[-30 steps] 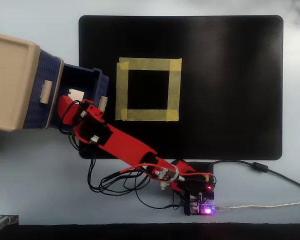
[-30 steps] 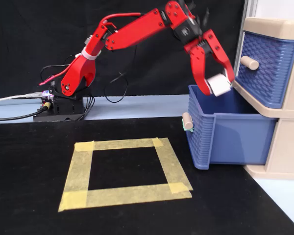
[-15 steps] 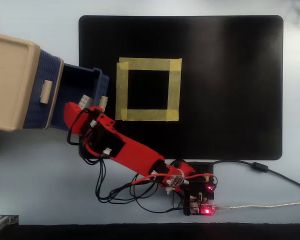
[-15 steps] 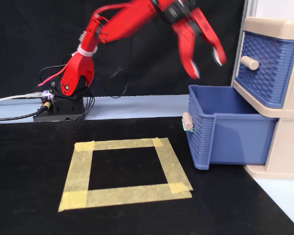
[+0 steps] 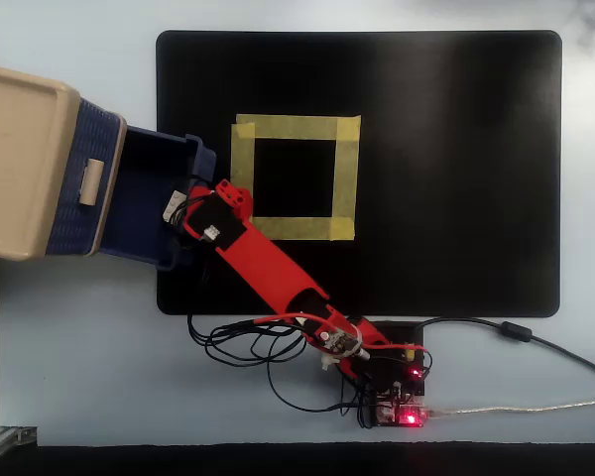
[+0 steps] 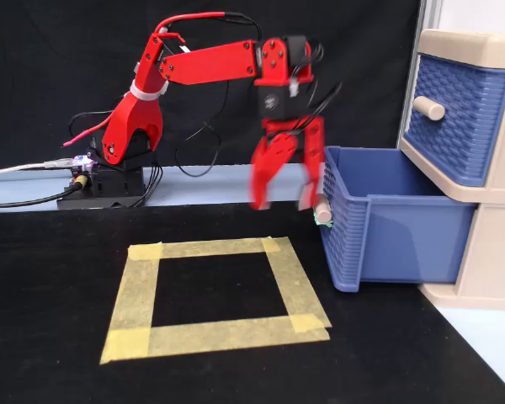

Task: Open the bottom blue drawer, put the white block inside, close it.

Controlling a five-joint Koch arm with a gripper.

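Observation:
The bottom blue drawer (image 6: 404, 236) stands pulled out of the beige-topped cabinet (image 6: 488, 252). Its beige tab handle (image 6: 323, 210) faces the mat. In the overhead view the drawer's tray (image 5: 144, 178) shows dark blue, with the red arm's wrist (image 5: 218, 203) lying over its front edge. My gripper (image 6: 284, 202) hangs pointing down just in front of the drawer's front, beside the handle. It is open with nothing between its blurred fingers (image 6: 261, 189). The white block shows in the overhead view, inside the drawer's tray beside the arm's wrist.
The upper blue drawer (image 6: 454, 109) is closed, its handle (image 6: 427, 108) sticking out. A yellow tape square (image 6: 210, 248) lies on the black mat (image 5: 456, 178). The arm's base, board and cables (image 5: 397, 397) sit at the mat's edge.
One second ago the gripper was shut on the white block over the open drawer. It then opened without the block, and swung out and down in front of the drawer.

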